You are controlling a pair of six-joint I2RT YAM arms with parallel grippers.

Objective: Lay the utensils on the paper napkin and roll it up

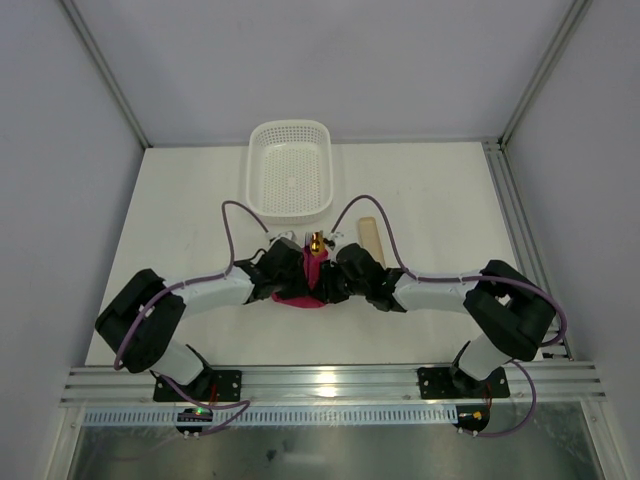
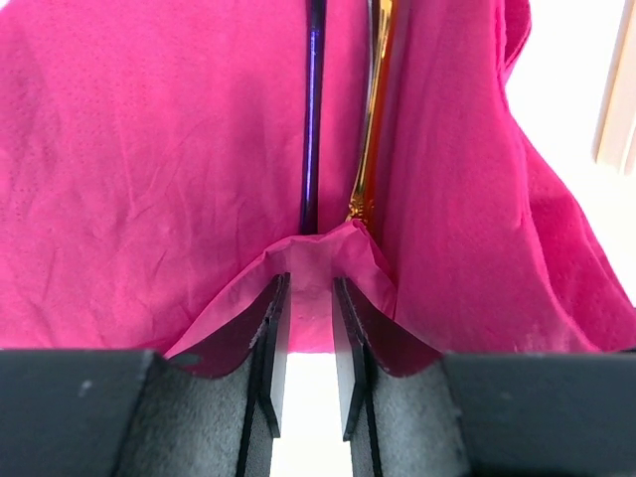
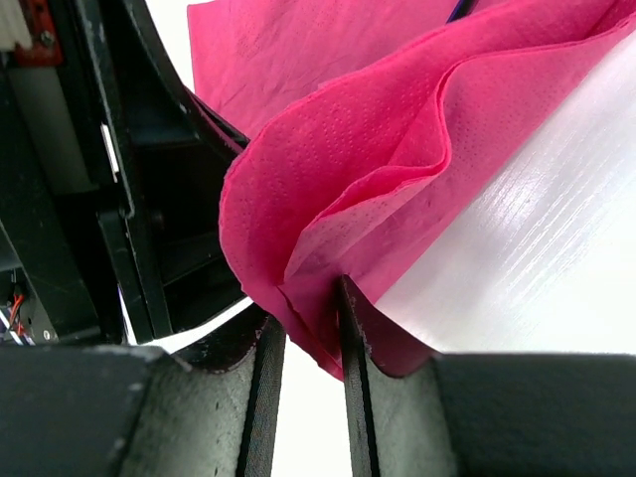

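Shows paper napkin [image 1: 296,296] mid-table, just in front of white basket [image 1: 290,180], folded up around utensils [image 1: 315,241]: gold piece [image 2: 370,129] and dark piece [image 2: 312,129] side by side in crease. Puts left gripper [image 2: 311,288] at napkin edge, jaws slightly apart, grip impossible to tell. Shows right gripper [image 3: 303,318] released, napkin fold loose between its jaws.

top: overhead, far, facing down | wrists: close, low, facing forward | shared: paper napkin [image 1: 297,297]
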